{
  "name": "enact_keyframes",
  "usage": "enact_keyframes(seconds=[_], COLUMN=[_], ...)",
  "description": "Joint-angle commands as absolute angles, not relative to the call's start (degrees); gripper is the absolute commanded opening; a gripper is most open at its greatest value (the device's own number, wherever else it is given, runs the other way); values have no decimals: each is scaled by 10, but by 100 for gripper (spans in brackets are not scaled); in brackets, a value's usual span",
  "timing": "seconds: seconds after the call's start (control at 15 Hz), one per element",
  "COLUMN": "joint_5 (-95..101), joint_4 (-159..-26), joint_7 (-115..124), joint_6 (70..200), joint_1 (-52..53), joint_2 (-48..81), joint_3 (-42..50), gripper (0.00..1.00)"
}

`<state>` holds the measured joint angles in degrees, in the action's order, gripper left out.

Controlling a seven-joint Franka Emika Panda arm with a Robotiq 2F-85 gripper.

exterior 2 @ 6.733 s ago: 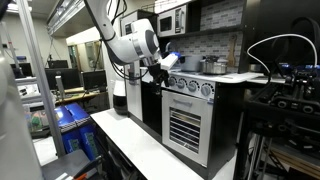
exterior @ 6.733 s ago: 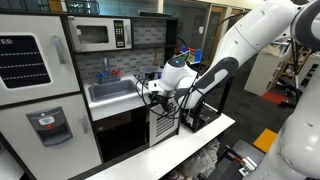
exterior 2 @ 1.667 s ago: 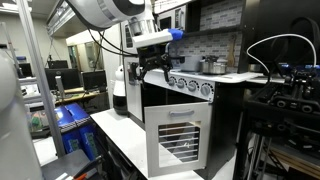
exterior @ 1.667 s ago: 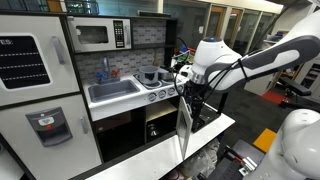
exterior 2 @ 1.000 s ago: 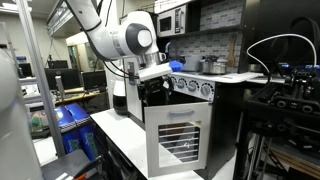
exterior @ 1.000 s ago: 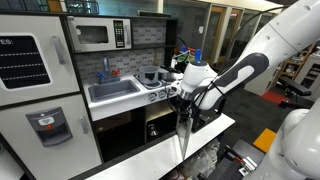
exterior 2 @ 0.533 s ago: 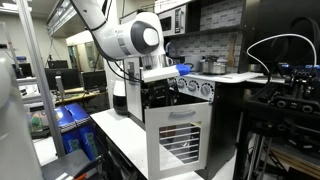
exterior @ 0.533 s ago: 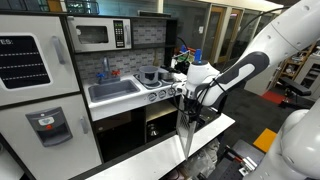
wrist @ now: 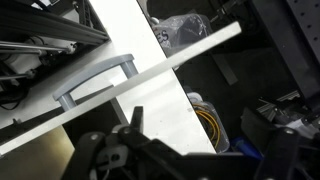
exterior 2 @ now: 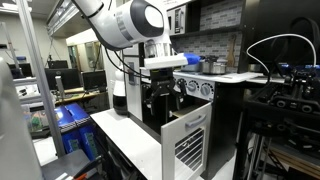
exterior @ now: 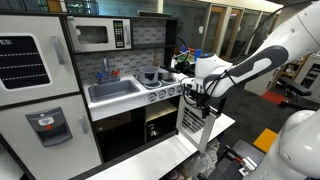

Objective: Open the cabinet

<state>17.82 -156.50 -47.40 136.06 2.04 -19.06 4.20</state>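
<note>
The cabinet is the small oven compartment under the stove knobs of the white toy kitchen. Its white door [exterior: 193, 121] with grey stripes stands swung wide open in both exterior views [exterior 2: 190, 146], and the dark inside [exterior: 160, 124] shows. My gripper [exterior: 198, 95] hovers at the door's top edge, just above it [exterior 2: 166, 86]. In the wrist view the door's top edge and its grey handle [wrist: 95, 79] lie apart from my fingers. The gripper [wrist: 210, 140] looks open, with nothing between the fingers.
A sink [exterior: 112, 91] and a wider dark compartment [exterior: 118, 135] are beside the cabinet. A microwave [exterior: 98, 35] hangs above. The kitchen stands on a white platform [exterior: 150, 162] [exterior 2: 130, 140]. A bag and cables [wrist: 190, 30] lie on the floor below.
The door has swung further open, so its striped face now turns outward. My gripper has followed the door's top edge and moved away from the kitchen front.
</note>
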Motion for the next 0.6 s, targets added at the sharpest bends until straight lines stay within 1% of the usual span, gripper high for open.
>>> enact_keyframes(seconds=[0.0, 0.53], joint_5=[188, 181], joint_4=[-1584, -1570], joint_7=[-509, -584], joint_6=[1350, 1386], joint_1=[23, 72], joint_2=[-231, -249], joint_3=[44, 31], gripper=[100, 100])
